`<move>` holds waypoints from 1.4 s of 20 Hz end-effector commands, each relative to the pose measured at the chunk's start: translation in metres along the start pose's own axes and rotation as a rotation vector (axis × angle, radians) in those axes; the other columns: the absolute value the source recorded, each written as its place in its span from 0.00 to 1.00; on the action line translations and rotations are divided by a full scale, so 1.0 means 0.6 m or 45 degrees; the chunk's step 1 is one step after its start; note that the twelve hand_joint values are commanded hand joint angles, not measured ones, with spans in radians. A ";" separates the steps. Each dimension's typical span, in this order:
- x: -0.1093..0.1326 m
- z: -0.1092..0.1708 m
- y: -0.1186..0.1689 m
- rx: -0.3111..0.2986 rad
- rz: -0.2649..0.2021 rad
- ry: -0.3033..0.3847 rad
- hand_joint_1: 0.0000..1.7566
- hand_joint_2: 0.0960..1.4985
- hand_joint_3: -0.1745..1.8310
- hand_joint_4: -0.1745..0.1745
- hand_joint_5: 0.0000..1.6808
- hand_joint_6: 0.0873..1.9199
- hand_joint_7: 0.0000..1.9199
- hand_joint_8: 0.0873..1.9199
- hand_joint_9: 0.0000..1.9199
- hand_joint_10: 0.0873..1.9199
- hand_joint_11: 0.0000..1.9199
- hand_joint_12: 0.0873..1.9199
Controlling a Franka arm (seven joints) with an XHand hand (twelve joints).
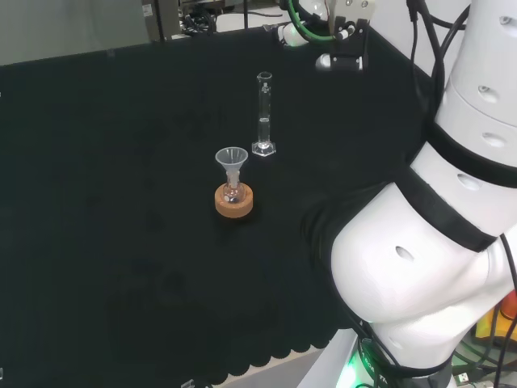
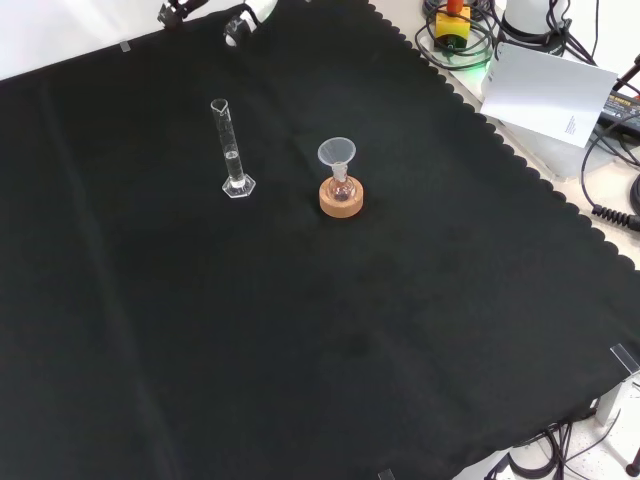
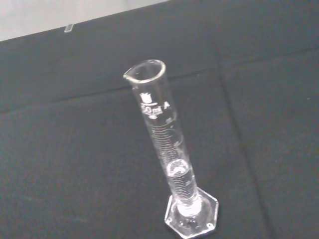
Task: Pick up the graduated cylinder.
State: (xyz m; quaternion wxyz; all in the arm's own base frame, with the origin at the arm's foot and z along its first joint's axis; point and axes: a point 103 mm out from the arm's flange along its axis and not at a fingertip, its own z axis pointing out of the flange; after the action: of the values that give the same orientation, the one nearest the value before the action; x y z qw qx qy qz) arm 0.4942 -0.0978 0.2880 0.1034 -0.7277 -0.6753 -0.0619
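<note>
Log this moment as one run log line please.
stage: approach | graduated cylinder: upright on cloth, a little liquid, untouched | flask with funnel on cork ring: beside it | robot hand: apart from cylinder, fingers unclear

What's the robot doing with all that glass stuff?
It is about to fetch the graduated cylinder, the tall thin glass tube standing upright on the black cloth with a little clear liquid at the bottom. Nothing is holding it yet. The hand is up near the far edge of the bench in the head view, apart from the cylinder. Beside the cylinder a small flask with a funnel in it sits on a cork ring.
</note>
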 end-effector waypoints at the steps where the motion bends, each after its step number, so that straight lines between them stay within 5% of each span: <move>1: -0.019 0.076 0.008 0.068 -0.034 0.050 0.28 0.77 0.05 0.34 0.18 0.00 0.04 0.30 0.14 0.33 0.05 0.71; 6: -0.029 0.088 0.004 0.041 -0.047 0.073 0.29 0.76 0.04 0.34 0.19 0.00 0.05 0.31 0.15 0.34 0.06 0.71; 13: -0.044 0.126 -0.002 0.008 -0.159 0.206 0.34 0.74 0.02 0.36 0.23 0.00 0.10 0.32 0.21 0.32 0.09 0.70; 28: -0.058 0.205 0.015 -0.011 -0.255 0.449 0.40 0.73 0.00 0.38 0.24 0.00 0.08 0.30 0.21 0.30 0.09 0.69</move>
State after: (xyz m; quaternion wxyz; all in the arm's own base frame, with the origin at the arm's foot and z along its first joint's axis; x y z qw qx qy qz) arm 0.4895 -0.1080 0.1726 0.1936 -0.6475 -0.7171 -0.1706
